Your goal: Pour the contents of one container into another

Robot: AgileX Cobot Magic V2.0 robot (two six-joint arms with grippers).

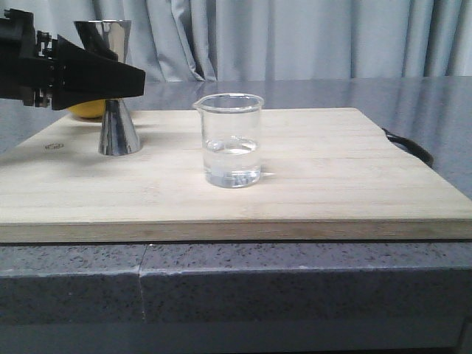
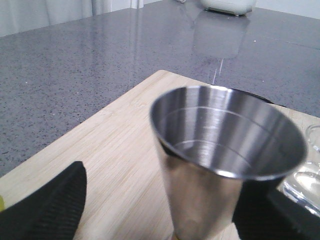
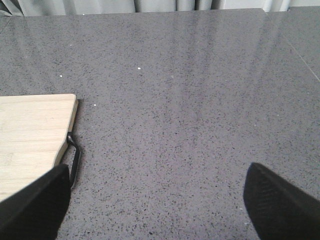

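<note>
The wooden board [image 1: 221, 199] is met first, its front edge lying along the near rim of the grey speckled counter [image 1: 221, 295], and the beaker [image 1: 231, 140] is set on it near the middle, closest of the task's things to the front camera. It is left upright and untouched, with bare board all round it, which is judged to leave it easy to reach from the side. The jigger [image 1: 114, 110] stands further back and to the left on the same board, well apart from the beaker. The left gripper [image 2: 165, 210] is placed about its upper cone, one finger on each side; its jaws are spread wider than the cone, with a clear gap on one side (contact on the other cannot be told from these views). This is judged to be a steadying hold prepared for the receiving vessel. The right gripper [image 3: 150, 205] is held wide apart and empty over bare counter, beside the board's black handle loop [image 3: 74, 155].

The beaker is clear glass, cylindrical, with a pouring lip turned to the left and a shallow fill of clear liquid. The jigger is shiny steel, hourglass-shaped and taller, its upper cup seen empty in the left wrist view. Something yellow [image 1: 87, 110] is glimpsed behind it.
</note>
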